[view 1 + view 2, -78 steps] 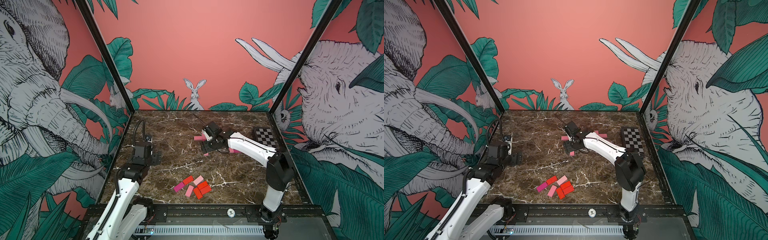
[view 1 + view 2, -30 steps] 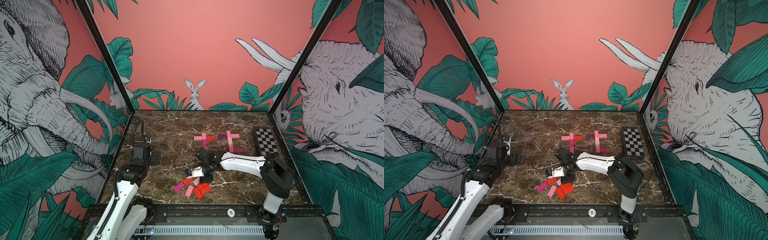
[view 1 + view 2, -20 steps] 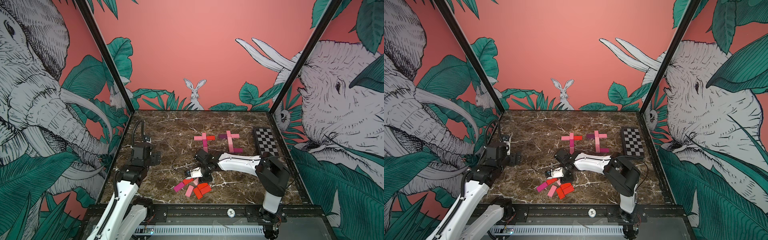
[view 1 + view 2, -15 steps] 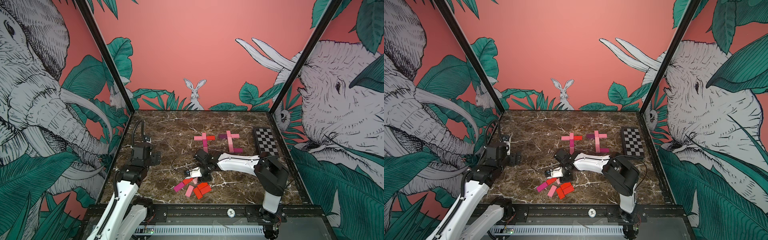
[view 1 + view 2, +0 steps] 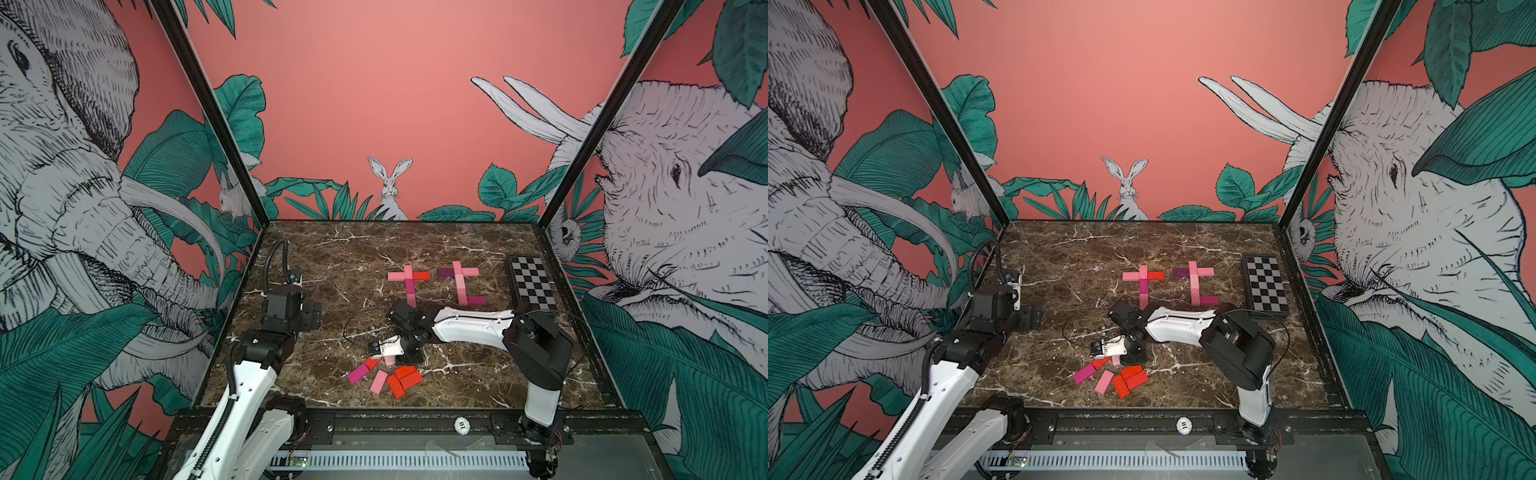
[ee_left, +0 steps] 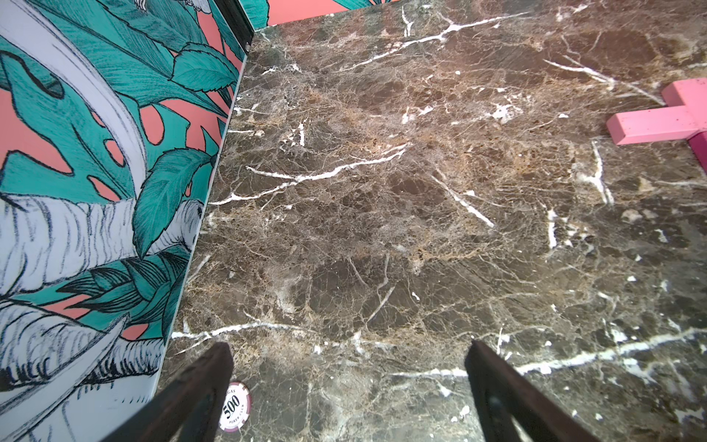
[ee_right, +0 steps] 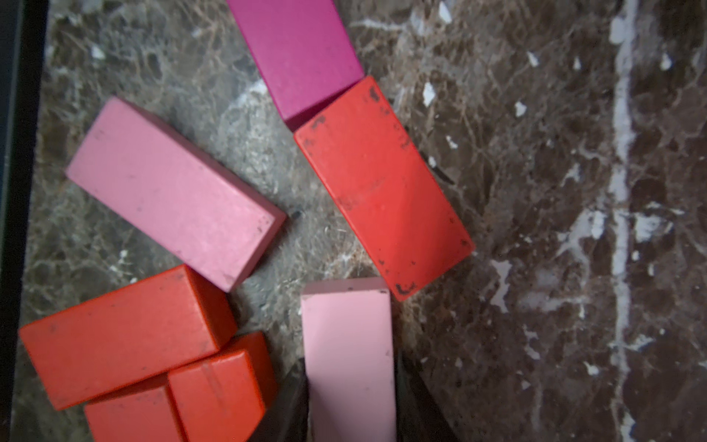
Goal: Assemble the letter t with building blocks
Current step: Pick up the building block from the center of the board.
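Loose building blocks lie near the table's front in both top views: a magenta block (image 5: 358,372), a pink block (image 5: 379,381) and red blocks (image 5: 405,380). My right gripper (image 5: 390,356) is down at the back edge of this pile. The right wrist view shows its fingers pressed on both long sides of a light pink block (image 7: 348,356), next to a red block (image 7: 382,183), a pink block (image 7: 172,191) and a magenta block (image 7: 298,53). Two block t shapes (image 5: 408,282) (image 5: 459,282) lie further back. My left gripper (image 6: 348,382) hangs open over bare marble at the left.
A black-and-white checkered board (image 5: 532,282) lies at the back right by the wall. A poker chip (image 6: 235,407) rests on the table under my left gripper's finger, near the left wall. Another chip (image 5: 461,424) sits on the front rail.
My right arm came from the left t shape to the front pile, lowered, and its jaws closed on the light pink block. The left arm has not moved.
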Available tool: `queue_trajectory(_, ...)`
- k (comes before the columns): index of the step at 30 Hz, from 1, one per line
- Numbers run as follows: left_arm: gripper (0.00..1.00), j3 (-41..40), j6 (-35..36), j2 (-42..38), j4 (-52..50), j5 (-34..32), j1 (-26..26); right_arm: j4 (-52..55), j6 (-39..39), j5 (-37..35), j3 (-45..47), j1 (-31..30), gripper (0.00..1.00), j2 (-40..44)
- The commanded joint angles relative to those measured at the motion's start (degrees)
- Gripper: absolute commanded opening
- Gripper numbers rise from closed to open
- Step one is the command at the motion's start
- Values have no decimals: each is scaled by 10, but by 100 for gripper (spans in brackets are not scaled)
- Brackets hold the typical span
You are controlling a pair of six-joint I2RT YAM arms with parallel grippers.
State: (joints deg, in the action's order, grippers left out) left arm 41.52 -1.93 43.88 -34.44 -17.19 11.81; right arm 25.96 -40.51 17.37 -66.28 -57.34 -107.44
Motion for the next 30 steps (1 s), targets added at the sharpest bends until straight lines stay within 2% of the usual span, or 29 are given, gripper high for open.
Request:
queue_trajectory(1,97,4,-2,-11,-4,-4,-1,11,3,-12,-12,-4,30,-25)
queue_trajectory(5,97,5,-2,-8,-3,0,-1,17,12,-29,-17,-3,19,-28)
queue_trajectory(13,97,3,-3,-9,-4,-2,-1,-3,22,-32,8,9,14,25)
queue_trajectory(23,97,3,-3,-7,-4,-1,-2,71,-16,-23,-13,84,7,99)
queue_trajectory(30,97,3,-4,-8,-5,-3,-1,114,-74,-77,-26,148,7,113)
